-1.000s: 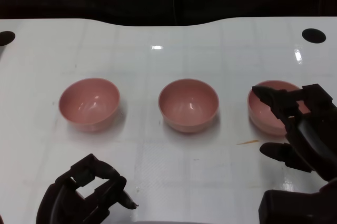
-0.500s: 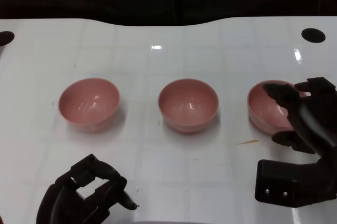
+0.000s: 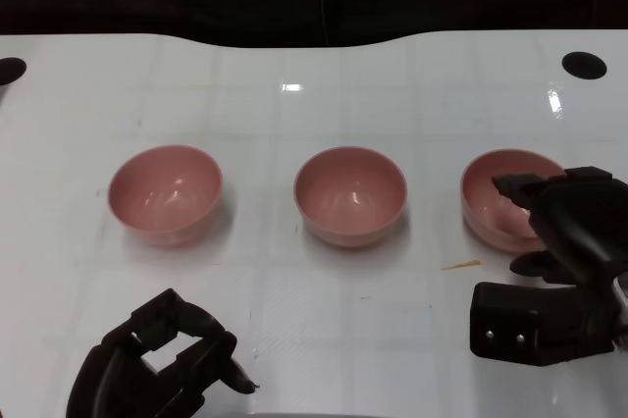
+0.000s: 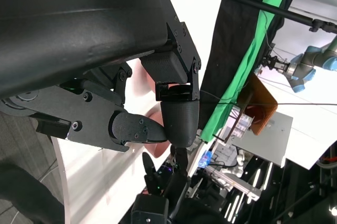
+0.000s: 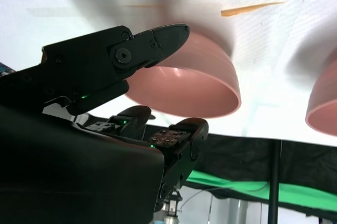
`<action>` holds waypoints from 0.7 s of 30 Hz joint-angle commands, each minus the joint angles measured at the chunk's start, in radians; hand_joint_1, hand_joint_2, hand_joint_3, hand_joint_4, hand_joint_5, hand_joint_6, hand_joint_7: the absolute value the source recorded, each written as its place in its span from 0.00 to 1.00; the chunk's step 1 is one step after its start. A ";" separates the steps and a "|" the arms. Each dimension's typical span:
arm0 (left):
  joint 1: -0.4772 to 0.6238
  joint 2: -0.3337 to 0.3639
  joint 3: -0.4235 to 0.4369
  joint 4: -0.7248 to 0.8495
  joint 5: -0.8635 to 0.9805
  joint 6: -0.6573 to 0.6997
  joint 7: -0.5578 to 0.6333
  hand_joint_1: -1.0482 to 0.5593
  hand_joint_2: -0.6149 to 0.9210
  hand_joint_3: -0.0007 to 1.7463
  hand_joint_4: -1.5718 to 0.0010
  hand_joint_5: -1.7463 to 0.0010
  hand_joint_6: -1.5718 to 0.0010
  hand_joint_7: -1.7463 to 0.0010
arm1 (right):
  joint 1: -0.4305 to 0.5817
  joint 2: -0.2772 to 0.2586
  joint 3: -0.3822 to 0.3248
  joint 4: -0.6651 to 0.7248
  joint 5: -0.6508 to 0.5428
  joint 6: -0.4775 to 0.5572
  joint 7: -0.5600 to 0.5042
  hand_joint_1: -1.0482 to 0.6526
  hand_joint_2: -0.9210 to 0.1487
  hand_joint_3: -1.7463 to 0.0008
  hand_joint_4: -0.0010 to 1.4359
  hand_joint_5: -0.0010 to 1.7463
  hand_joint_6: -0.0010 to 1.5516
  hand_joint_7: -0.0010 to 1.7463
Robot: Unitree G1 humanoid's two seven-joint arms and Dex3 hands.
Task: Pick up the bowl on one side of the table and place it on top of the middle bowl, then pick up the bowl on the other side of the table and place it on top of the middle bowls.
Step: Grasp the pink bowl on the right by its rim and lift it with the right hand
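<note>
1. Nearest, at the lower left, the left hand rests low over the white table with its fingers curled in and nothing in them. It is well apart from every bowl and takes no part in the work at present.

2. A little farther, at the right, the right hand is at the right bowl. One finger reaches over the bowl's near right rim and another lies low outside its wall. The fingers are spread around the rim, and the right wrist view shows a gap between them and the bowl, so as far as I can judge the hand has not closed on it. The bowl sits flat on the table.

3. A thin orange sliver lies on the table just near the right bowl, to its left.

4. Farther still, in one row across the table: the left bowl, the middle bowl and the right bowl, each upright, each apart from the others.

5. Count: three pink bowls, two hands, one sliver.

6. Progress, as a judgement: nothing is stacked. The first pick-up is only being approached. Left to do: grip and lift the right bowl, set it in the middle bowl, then do likewise with the left bowl.
</note>
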 commanded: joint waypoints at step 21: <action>0.014 0.006 0.002 -0.029 -0.001 0.005 0.019 0.45 1.00 0.07 0.42 0.28 0.42 0.39 | -0.247 0.020 0.166 0.474 0.070 -0.051 -0.104 0.38 0.00 0.99 0.56 0.36 0.48 0.01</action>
